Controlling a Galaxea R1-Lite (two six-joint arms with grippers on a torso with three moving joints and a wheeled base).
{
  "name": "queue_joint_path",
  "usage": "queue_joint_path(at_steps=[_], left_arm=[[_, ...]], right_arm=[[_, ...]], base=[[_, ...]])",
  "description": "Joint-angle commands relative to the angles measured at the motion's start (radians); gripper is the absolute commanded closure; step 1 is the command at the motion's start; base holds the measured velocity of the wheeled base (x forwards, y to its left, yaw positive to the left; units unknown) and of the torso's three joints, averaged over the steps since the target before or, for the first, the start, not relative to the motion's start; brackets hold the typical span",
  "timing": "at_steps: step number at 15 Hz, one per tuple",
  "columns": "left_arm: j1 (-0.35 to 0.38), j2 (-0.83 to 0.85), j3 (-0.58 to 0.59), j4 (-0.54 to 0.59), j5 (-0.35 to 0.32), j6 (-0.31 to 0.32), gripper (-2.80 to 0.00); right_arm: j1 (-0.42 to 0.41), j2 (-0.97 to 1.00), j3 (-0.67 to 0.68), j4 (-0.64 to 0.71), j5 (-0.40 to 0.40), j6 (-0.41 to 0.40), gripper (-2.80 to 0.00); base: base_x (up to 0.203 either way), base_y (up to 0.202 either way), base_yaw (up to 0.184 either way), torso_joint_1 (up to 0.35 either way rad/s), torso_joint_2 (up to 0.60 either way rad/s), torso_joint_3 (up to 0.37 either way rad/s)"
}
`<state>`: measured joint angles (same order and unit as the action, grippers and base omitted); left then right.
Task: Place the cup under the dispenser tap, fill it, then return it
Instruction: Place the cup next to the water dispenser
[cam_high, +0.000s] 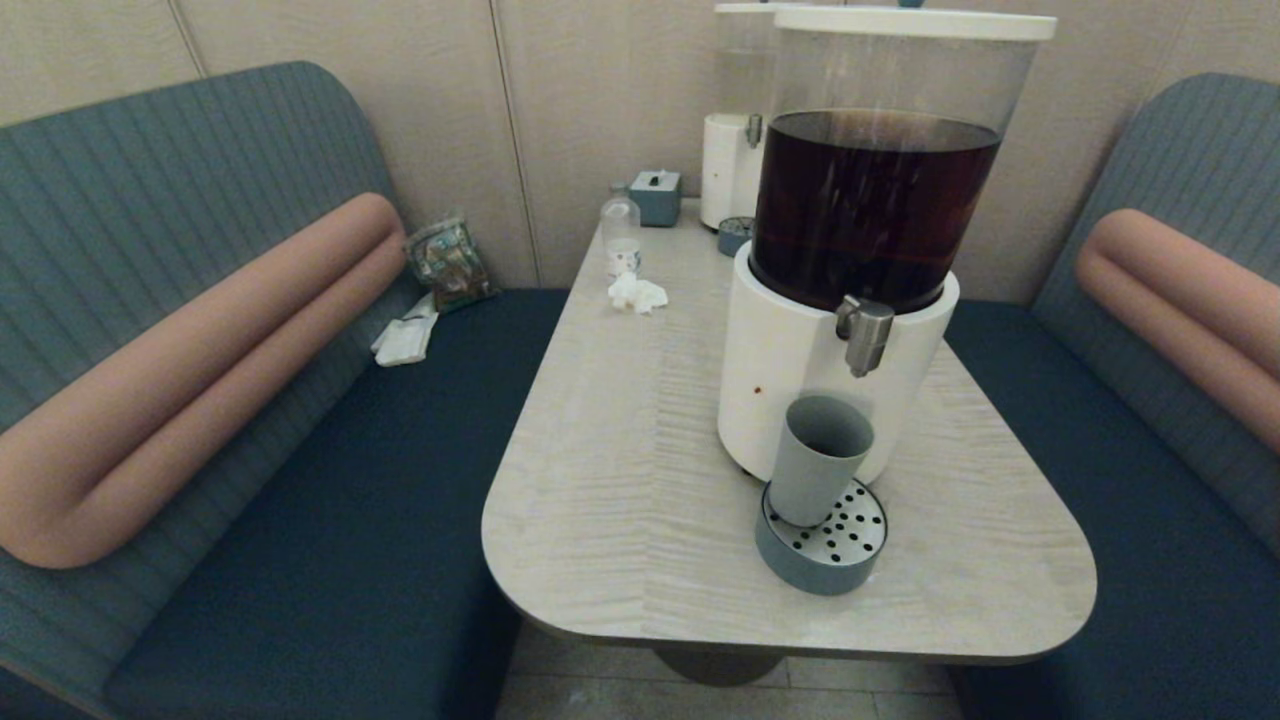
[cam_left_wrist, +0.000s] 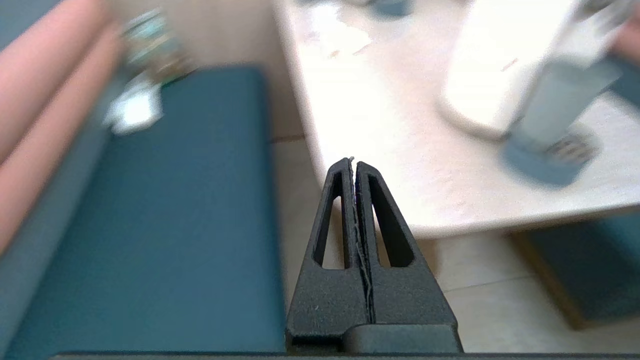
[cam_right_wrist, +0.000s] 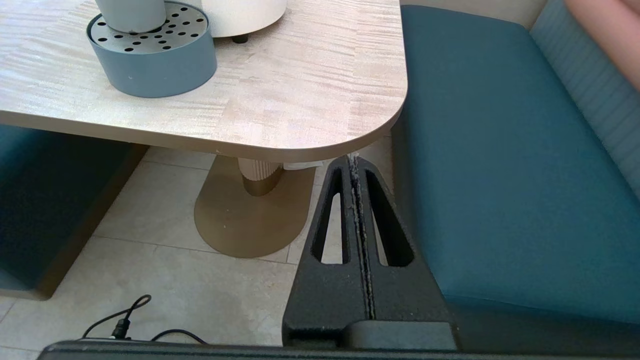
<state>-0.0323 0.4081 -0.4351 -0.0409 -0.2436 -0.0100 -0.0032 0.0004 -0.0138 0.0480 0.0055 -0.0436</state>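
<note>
The grey-blue cup (cam_high: 819, 456) stands upright on the round perforated drip tray (cam_high: 790, 565), right below the brushed-steel dispenser tap (cam_high: 864, 335) of the big white-based dispenser (cam_high: 790, 370) with dark brown liquid. The cup also shows blurred in the left wrist view (cam_left_wrist: 560, 102) and its base in the right wrist view (cam_right_wrist: 131, 14). My left gripper (cam_left_wrist: 354, 162) is shut and empty, off the table's near left edge, above floor and bench. My right gripper (cam_right_wrist: 354, 160) is shut and empty, low beside the table's near right corner. Neither arm appears in the head view.
A smaller white dispenser (cam_high: 733, 165), a grey tissue box (cam_high: 655, 195), a small clear bottle (cam_high: 620, 232) and a crumpled tissue (cam_high: 637, 293) sit at the table's far end. Blue benches (cam_high: 330, 480) flank the table (cam_high: 620, 480). A cable (cam_right_wrist: 125, 325) lies on the floor.
</note>
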Motion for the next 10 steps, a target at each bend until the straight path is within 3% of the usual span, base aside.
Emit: queue_joint_path(at_steps=[1, 2, 6, 8, 10], left_arm=[[-0.01, 0.358, -0.061, -0.238, -0.089, 0.0, 0.0], [-0.014, 0.46, -0.075, -0.355, -0.146, 0.003, -2.8], [-0.048, 0.738, 0.013, -0.809, -0.534, 0.074, -2.8], [-0.076, 0.837, 0.083, -0.955, -0.624, 0.111, -2.8], [-0.113, 0.927, 0.121, -1.093, -0.65, 0.127, -2.8]], right_arm=[[0.0, 0.0, 0.0, 0.001, 0.001, -0.001, 0.0], [0.0, 0.0, 0.0, 0.001, 0.001, -0.001, 0.0], [0.0, 0.0, 0.0, 0.001, 0.001, -0.001, 0.0], [0.0, 0.0, 0.0, 0.0, 0.001, -0.001, 0.0], [0.0, 0.0, 0.0, 0.0, 0.001, -0.001, 0.0]], base=[[0.0, 0.0, 0.0, 0.0, 0.0, 0.0], [0.0, 0.0, 0.0, 0.0, 0.0, 0.0], [0.0, 0.0, 0.0, 0.0, 0.0, 0.0], [0.0, 0.0, 0.0, 0.0, 0.0, 0.0], [0.0, 0.0, 0.0, 0.0, 0.0, 0.0]])
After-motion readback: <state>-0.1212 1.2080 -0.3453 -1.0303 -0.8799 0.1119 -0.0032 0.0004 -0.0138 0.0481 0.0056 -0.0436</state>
